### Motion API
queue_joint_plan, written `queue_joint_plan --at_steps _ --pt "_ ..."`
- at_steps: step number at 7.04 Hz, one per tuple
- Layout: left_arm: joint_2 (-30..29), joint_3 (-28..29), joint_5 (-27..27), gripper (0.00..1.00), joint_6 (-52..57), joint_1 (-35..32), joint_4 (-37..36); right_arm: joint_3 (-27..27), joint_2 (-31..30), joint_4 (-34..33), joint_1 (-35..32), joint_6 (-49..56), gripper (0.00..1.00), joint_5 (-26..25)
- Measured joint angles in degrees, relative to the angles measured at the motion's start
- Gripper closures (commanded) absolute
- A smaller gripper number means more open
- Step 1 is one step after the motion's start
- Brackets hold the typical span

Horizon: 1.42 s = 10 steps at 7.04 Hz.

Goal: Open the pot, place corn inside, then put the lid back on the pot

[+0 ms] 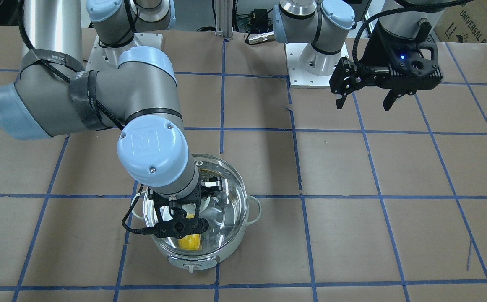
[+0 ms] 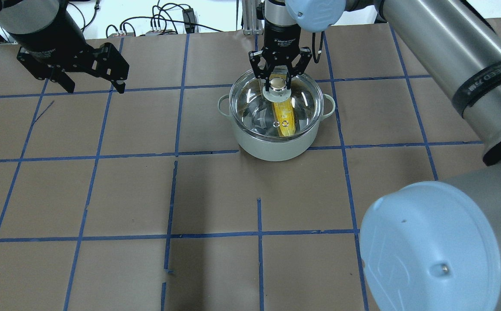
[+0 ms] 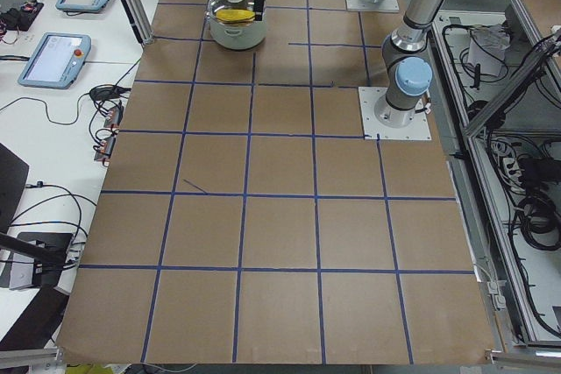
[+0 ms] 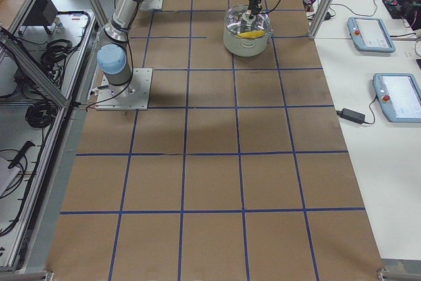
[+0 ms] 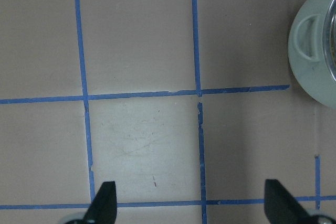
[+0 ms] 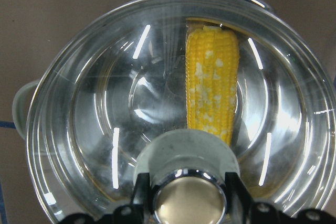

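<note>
The right gripper [image 2: 278, 84] is reaching straight down over the pot [image 2: 276, 146]. Its jaws are set narrow and are clamping the beige-topped knob of the lid [image 2: 304, 103], one finger on each side. The lid is sitting on the pot's rim, and the corn [image 2: 285, 119] is lying inside under the glass. The pot is standing on the table [image 2: 215, 194], toward the edge opposite the robot. The left gripper [image 2: 94, 88] is hovering toward the table's left edge, jaws spread wide and gripping nothing.

Pot [image 4: 245, 44] at 12 o'clock on the table [image 4: 210, 182], lid [image 4: 237, 20] on, corn [image 4: 252, 33] yellow through the glass. Right gripper [image 4: 251, 16] straight down over lid centre, jaws clamping the knob. Arm base [image 4: 122, 87] at 10 o'clock.
</note>
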<state>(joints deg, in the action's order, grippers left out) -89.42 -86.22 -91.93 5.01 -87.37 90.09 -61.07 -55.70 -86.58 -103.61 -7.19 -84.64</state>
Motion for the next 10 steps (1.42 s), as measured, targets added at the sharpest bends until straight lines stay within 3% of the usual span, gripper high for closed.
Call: queue_joint_plan --at_steps 2,4,7,10 --pt "0.01 0.0 -0.04 0.0 0.04 0.0 0.0 0.21 0.02 -0.07 0.39 -0.08 0.15 0.04" --pt "0.01 -0.01 -0.01 0.0 0.02 0.0 0.0 0.28 0.04 -0.3 0.57 -0.11 0.01 -0.01" --pt "0.04 -0.03 0.0 0.0 0.08 0.0 0.0 0.3 -1.65 -1.06 1.88 -0.59 0.0 -0.36" --pt "0.11 -0.01 -0.06 0.0 0.01 0.0 0.0 -0.18 -9.45 -1.66 7.12 -0.01 0.01 -1.46"
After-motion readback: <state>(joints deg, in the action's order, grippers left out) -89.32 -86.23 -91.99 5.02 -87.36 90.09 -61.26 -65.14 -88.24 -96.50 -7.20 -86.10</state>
